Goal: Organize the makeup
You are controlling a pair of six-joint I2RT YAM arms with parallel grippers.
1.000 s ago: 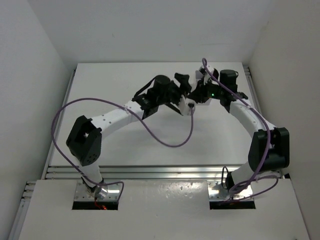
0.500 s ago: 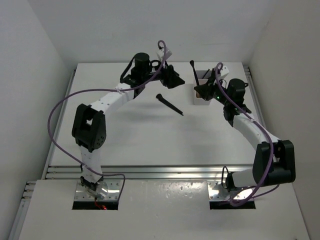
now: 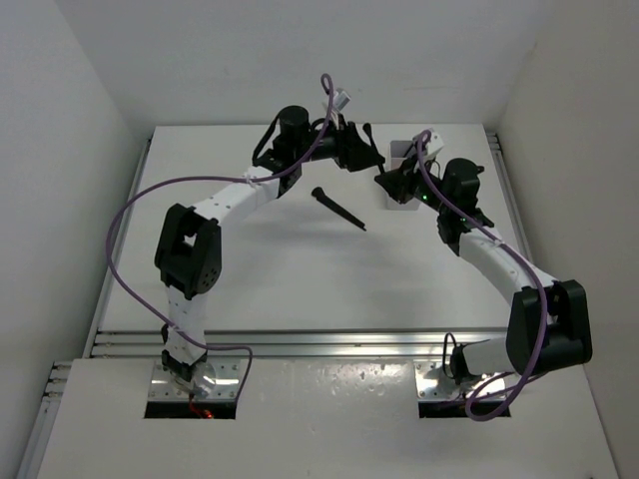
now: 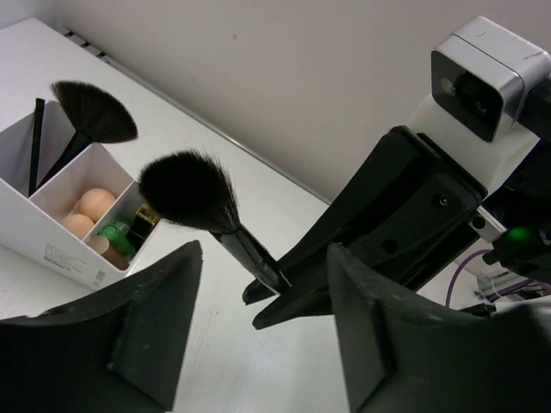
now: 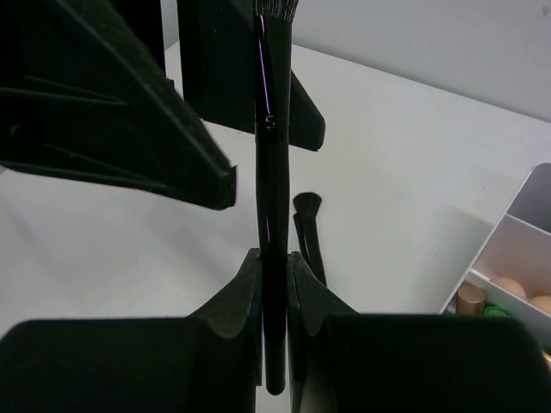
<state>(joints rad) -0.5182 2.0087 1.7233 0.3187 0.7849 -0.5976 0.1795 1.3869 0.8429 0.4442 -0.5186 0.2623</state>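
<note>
Handover appears prepared: the fluffy black round-headed brush (image 4: 185, 191), clenched in the right pincer (image 5: 274, 258), has been carried toward the released left pincer (image 4: 263, 254).

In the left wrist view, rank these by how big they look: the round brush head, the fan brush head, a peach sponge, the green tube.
1. Round brush head and fan brush head: about alike, and the round one is nearer the camera, so unranked.
2. Peach sponge.
3. Green tube.
</note>
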